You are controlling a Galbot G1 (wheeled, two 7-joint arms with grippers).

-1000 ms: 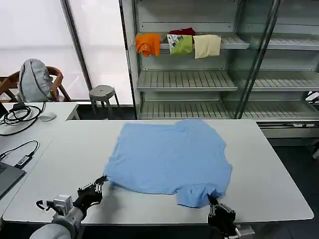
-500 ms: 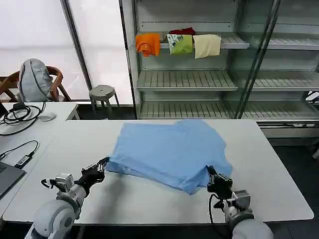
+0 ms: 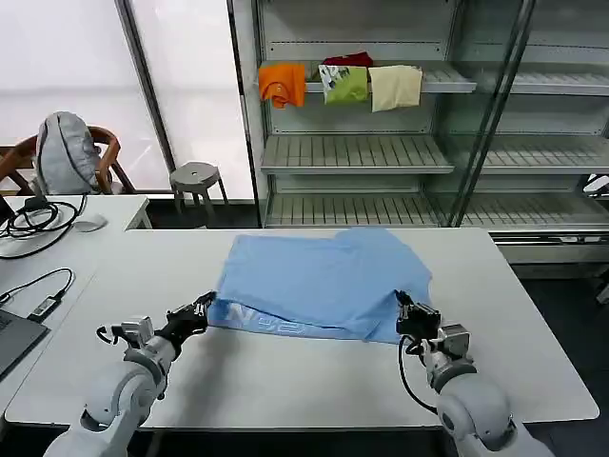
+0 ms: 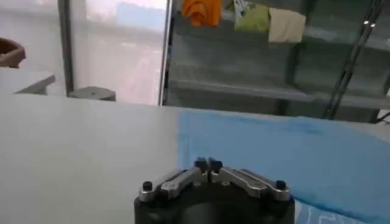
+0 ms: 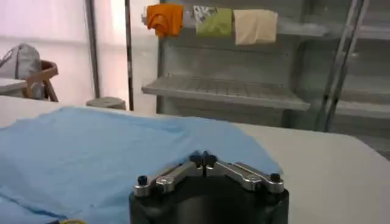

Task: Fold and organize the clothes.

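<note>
The light blue T-shirt lies on the white table, its near part folded over toward the shelves so that a strip with pale lettering faces up along the near edge. The left gripper sits at the shirt's near left corner, its fingers clenched on the cloth; in the left wrist view the fingertips meet with the blue fabric beyond them. The right gripper holds the near right corner of the fold, fingers pinched together on it; in the right wrist view its tips are closed over the shirt. Behind the table, a shelf carries small orange, green and cream cloths
</note>
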